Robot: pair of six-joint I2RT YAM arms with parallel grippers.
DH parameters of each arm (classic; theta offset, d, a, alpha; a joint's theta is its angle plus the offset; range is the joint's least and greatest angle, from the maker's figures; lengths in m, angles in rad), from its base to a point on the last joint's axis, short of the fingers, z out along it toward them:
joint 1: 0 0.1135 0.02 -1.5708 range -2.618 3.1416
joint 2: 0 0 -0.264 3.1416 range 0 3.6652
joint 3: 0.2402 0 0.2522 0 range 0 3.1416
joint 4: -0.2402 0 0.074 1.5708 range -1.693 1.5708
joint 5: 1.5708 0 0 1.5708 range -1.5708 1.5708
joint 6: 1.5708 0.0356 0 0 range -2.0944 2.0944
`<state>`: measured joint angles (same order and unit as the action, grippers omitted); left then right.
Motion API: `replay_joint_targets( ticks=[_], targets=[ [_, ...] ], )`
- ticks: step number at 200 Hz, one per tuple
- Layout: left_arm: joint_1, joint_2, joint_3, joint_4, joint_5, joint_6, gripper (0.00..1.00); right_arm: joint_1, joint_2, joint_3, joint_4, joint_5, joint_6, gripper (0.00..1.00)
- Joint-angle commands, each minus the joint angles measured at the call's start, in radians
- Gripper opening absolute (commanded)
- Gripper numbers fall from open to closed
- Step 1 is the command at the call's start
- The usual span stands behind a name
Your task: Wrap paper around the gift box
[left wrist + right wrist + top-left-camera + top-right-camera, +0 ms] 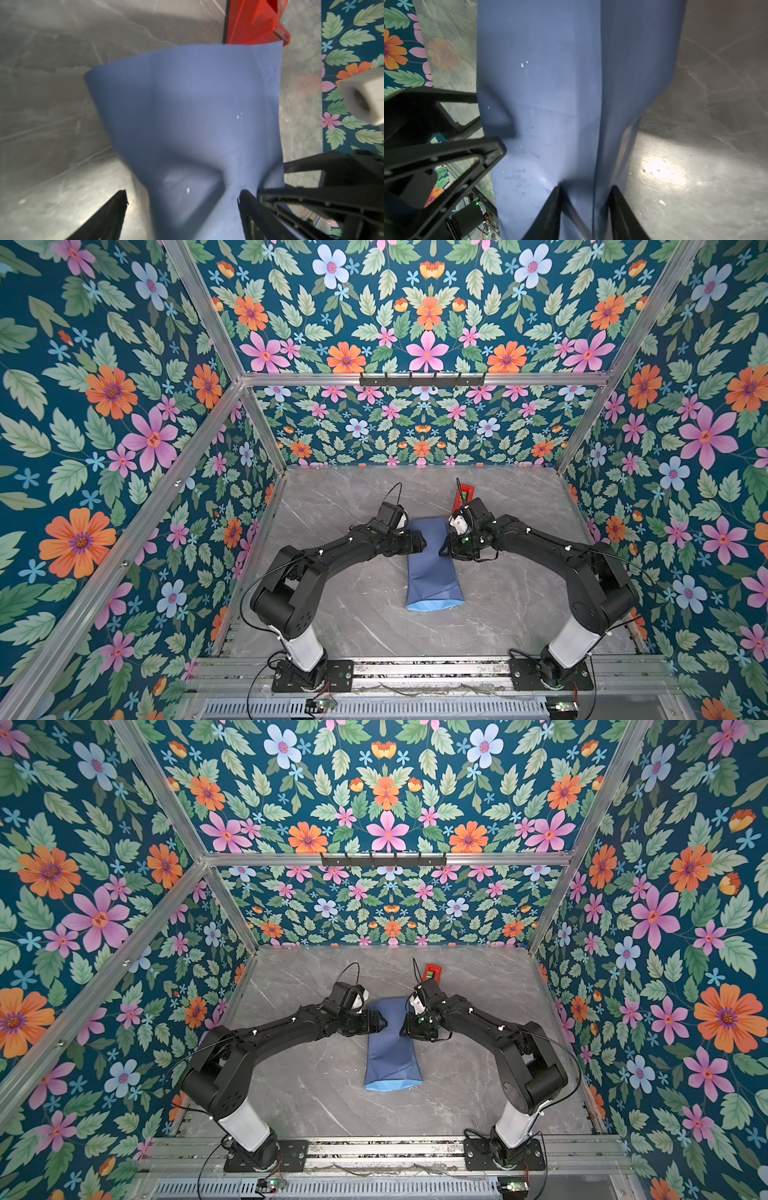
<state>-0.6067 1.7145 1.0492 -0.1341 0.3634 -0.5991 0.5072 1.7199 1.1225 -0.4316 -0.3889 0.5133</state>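
Paper (434,572) is lying folded into a sleeve on the surface (332,605); the gift box is not showing. Your right jaws are pinching a fold, your left jaws are standing wide apart. You should be pulling gently, keeping that fold tight.

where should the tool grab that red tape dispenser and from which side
Probably across its narrow width, mid-body, coming straight down from above. The tape dispenser stands long and thin on the table just beyond the paper, and the right arm crowds its near end, so a sideways approach looks blocked.
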Motion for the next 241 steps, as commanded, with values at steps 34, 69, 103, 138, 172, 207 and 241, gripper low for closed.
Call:
replay_joint_targets(
  ticks=[34,69,103,138,172,207,241],
  targets=[
    [0.016,0.085,0.095,0.079,0.012,-0.021,0.87,0.003,0.026,-0.006,-0.087,0.039,-0.027,0.35],
    [0.026,0.114,0.127,0.096,0.048,-0.03,0.87,-0.004,0.025,-0.007,-0.088,0.037,-0.032,0.34],
    [0.044,0.075,0.108,0.097,0.017,-0.025,0.88,-0.005,0.026,-0.01,-0.082,0.033,-0.032,0.33],
    [0.045,-0.047,-0.01,0.054,-0.05,-0.018,0.88,-0.008,0.022,-0.015,-0.081,0.033,-0.03,0.33],
    [0.032,-0.088,-0.126,0.06,0.07,-0.028,0.88,-0.011,0.02,-0.015,-0.079,0.031,-0.03,0.33],
    [0.027,-0.059,-0.146,0.044,0.093,-0.001,0.88,-0.011,0.022,-0.007,-0.081,0.03,-0.031,0.33],
    [0.028,-0.041,-0.136,-0.01,0.069,0.035,0.88,-0.011,0.014,0.008,-0.091,0.032,-0.032,0.35]
  ],
)
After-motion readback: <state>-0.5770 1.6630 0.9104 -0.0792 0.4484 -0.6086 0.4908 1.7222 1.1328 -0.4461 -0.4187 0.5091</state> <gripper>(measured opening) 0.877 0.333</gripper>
